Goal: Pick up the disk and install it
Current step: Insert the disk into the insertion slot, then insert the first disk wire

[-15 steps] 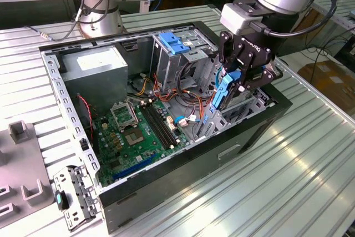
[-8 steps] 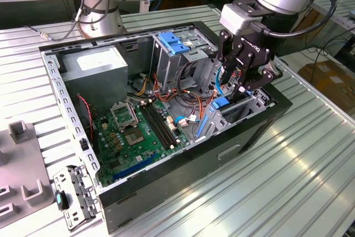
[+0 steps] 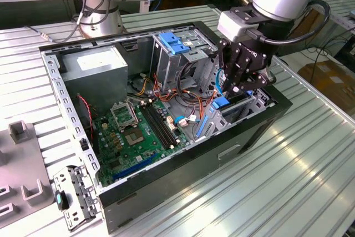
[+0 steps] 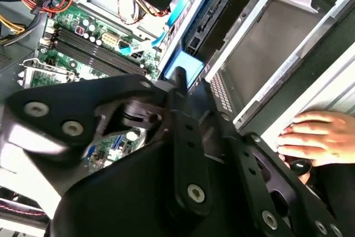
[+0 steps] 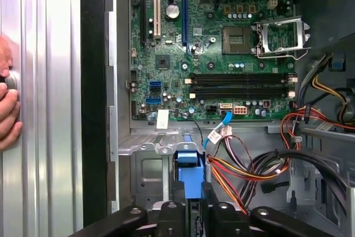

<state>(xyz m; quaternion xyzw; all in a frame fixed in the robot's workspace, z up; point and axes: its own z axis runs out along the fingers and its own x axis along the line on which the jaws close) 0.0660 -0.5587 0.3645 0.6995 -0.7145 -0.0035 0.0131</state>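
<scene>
Exterior view showed the pincer [image 3: 236, 90] closing on the disk [image 3: 221, 104]. Disk stood edge-on in the cage [image 3: 247, 112], blue rail visible.

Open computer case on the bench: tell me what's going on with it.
A robot arm's black gripper is down at the grey metal drive cage on the exterior view's right of the open black computer case. Close under it is the blue-railed silver-grey disk, edge-on at the cage. A person's hand is on the ribbed metal table beside the case.
</scene>
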